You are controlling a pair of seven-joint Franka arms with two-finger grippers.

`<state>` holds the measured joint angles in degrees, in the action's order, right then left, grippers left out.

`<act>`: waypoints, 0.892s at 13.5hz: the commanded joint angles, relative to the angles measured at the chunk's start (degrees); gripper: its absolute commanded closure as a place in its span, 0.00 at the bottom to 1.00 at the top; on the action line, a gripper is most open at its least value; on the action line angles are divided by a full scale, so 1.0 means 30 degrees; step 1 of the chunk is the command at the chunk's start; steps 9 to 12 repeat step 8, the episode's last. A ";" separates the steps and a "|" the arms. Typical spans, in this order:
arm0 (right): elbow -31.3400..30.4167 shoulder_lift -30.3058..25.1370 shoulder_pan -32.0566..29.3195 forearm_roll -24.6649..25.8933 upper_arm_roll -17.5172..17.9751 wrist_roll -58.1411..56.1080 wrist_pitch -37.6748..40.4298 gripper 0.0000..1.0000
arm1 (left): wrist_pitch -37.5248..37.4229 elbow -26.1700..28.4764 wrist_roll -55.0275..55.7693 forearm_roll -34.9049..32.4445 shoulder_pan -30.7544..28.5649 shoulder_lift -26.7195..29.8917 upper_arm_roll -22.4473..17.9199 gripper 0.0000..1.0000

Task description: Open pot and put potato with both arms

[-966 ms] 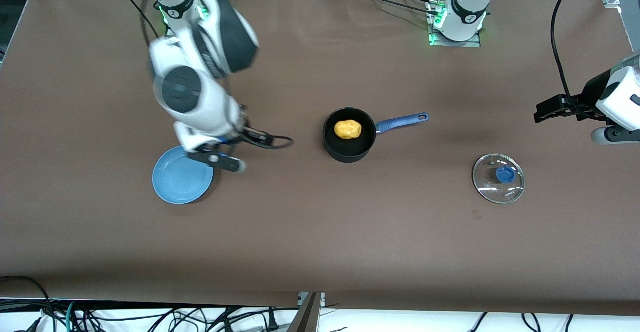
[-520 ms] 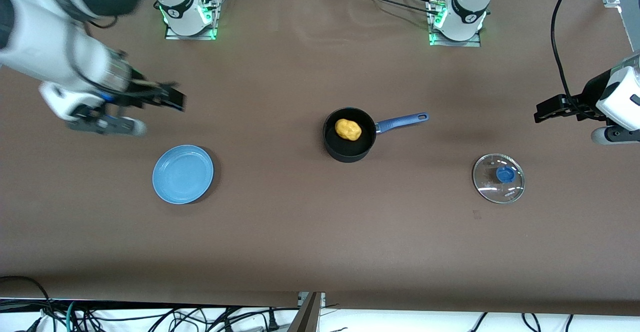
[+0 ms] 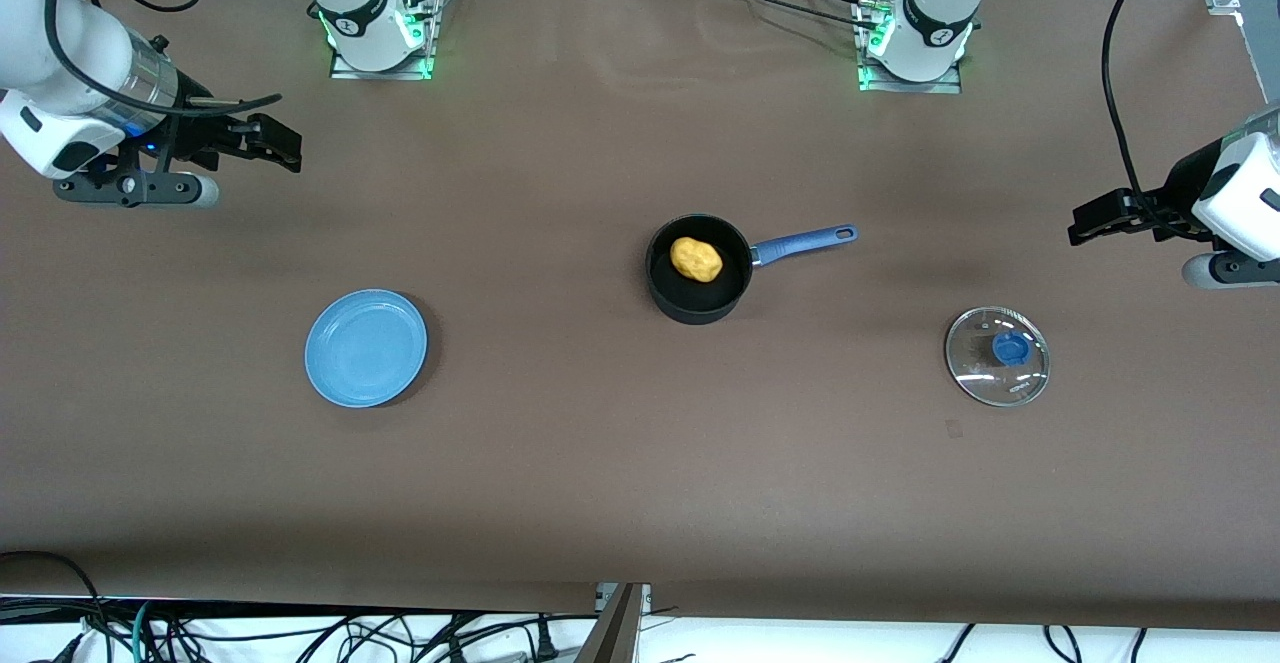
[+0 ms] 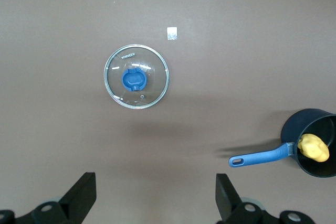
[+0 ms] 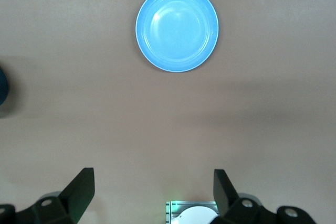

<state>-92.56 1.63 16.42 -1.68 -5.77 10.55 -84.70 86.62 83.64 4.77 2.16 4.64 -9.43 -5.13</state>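
Now that the right end effector (image 3: pixel 265 139) has swung away from the plate (image 3: pixel 366 348) toward its surface end, empty and open, we judge the task done; the potato (image 3: pixel 696 258) sits in the uncovered pot (image 3: pixel 700 283); the left end effector (image 3: pixel 1095 218) waits open.

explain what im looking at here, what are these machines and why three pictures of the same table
These are two white robot arms bolted along one edge of a brown table. The wide picture comes from a high camera facing them. The other two come from cameras on each arm's wrist, looking down past its own tool.

In the middle stands a small black pot with a blue handle and a yellow potato inside it. Its glass lid lies flat toward the left arm's end; a blue plate lies toward the right arm's end.

The left tool and right tool each hang open over bare table near their own ends, holding nothing.
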 commanded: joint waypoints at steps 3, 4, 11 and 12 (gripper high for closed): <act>0.0058 -0.0250 -0.1781 0.0822 0.1250 -0.2604 -0.0391 0.00 | -0.0456 -0.0605 0.0079 0.0539 -0.0053 -0.0254 -0.0077 0.00; 0.0119 -0.0220 -0.1781 0.0851 0.1250 -0.2433 -0.0390 0.00 | -0.0456 -0.0605 0.0079 0.0539 -0.0053 -0.0254 -0.0077 0.00; 0.0588 -0.0161 -0.1839 0.1174 0.1250 -0.2665 -0.0361 0.00 | -0.0456 -0.0605 0.0050 0.0539 -0.0053 -0.0254 -0.0077 0.00; 0.0588 -0.0161 -0.1839 0.1174 0.1250 -0.2665 -0.0361 0.00 | -0.0456 -0.0605 0.0050 0.0539 -0.0053 -0.0254 -0.0077 0.00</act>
